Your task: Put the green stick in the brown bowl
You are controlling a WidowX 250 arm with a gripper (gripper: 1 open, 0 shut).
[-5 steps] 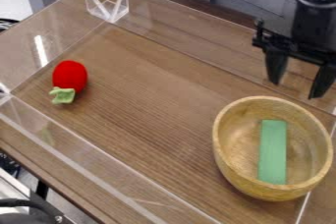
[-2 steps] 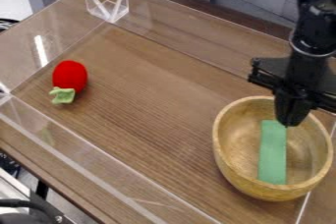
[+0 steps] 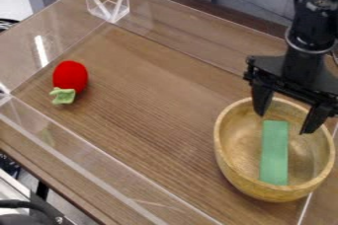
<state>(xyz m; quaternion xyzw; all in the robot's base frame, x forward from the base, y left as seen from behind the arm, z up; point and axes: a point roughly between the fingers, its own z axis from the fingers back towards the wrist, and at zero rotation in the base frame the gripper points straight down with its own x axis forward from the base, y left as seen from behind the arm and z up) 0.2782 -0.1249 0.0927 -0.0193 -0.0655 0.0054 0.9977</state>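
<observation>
The green stick (image 3: 275,151) lies flat inside the brown bowl (image 3: 232,154) at the table's front right. My gripper (image 3: 288,112) hangs just above the bowl's far rim and the stick's far end. Its two black fingers (image 3: 259,101) are spread wide apart, open, with nothing between them. The stick lies free in the bowl.
A red ball-like toy with a green leafy base (image 3: 67,79) lies at the left of the wooden table. Clear plastic walls (image 3: 106,8) fence the table on all sides. The bowl sits close to the right wall.
The gripper came down from behind the bowl to just over its far rim. Its fingers were together a moment ago and now stand wide apart. The stick stayed in the bowl.
</observation>
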